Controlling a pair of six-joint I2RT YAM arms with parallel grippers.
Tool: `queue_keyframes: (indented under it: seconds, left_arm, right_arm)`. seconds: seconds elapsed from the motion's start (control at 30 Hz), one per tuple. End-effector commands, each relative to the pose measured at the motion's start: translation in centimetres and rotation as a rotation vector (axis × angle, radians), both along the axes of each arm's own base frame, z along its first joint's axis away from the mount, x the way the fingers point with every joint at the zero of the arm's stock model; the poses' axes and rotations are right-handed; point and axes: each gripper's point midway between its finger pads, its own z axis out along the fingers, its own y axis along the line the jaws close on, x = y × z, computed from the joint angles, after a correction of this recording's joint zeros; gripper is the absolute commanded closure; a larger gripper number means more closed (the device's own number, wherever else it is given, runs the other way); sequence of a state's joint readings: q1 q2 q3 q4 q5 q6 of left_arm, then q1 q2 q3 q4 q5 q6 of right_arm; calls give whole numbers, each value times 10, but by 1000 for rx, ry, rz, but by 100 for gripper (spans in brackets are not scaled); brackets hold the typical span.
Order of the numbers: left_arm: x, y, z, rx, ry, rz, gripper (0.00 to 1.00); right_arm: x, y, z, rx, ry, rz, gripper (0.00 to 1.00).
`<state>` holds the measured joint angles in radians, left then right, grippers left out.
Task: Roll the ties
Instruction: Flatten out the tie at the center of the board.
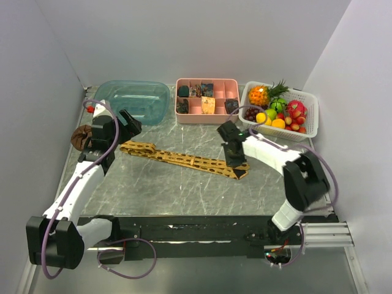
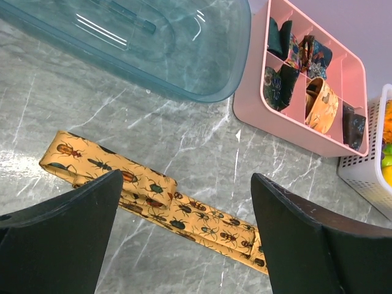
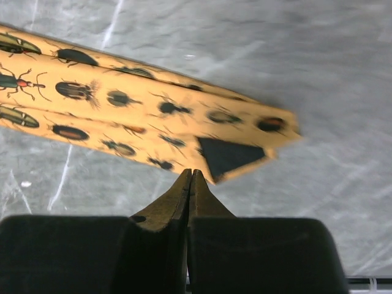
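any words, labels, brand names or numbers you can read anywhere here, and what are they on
None: no words, numbers or logos can be read in any view.
The tie carries only printed beetles, no lettering.
The pink divided tray, teal tub and white basket show no labels.

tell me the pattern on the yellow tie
Dark beetles on the tie, clearest in the right wrist view.
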<state>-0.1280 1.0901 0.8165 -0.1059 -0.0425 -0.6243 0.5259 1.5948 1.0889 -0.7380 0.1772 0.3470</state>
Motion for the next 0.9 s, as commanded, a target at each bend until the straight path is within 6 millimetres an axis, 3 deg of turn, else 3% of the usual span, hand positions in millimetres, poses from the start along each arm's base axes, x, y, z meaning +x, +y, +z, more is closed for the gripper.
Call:
queue_keyframes:
  seconds: [0.0,0.1,0.3,0.4,0.5,0.63,0.7,0.73,0.8,0.87]
  left_arm:
    - [7,-8,12,-15,-50,-33,9]
    - [7,-10,13,-13,-53,-43,7]
    - [4,-20,16,-10,-75,-100,4]
    - [2,-32,9,-4,-68,-143,4]
    - [0,-50,-6,11,-32,-198,10]
    - [-1,-87,-21,5,-18,-300,34]
    - [-2,-100,-26,-2,-17,-335,56]
    - [-3,-111,-32,-4,-2,-361,80]
    - [-3,-120,-38,-6,11,-379,99]
    - [-4,-131,-50,1,37,-400,99]
  right_arm:
    - [-1,24,-21,-16,65,44,100]
    - [0,28,-30,-37,90,44,100]
    - [-3,12,-44,-153,147,33,100]
    - [-10,4,-51,-184,191,26,100]
    - [-19,-9,-57,-207,226,5,100]
    - [-25,-30,-61,-228,257,-39,100]
    - [-25,-37,-59,-220,254,-62,100]
    - [-27,-41,-58,-228,264,-66,100]
    - [-26,-47,-56,-236,264,-81,100]
    - [-26,-52,-52,-246,264,-97,100]
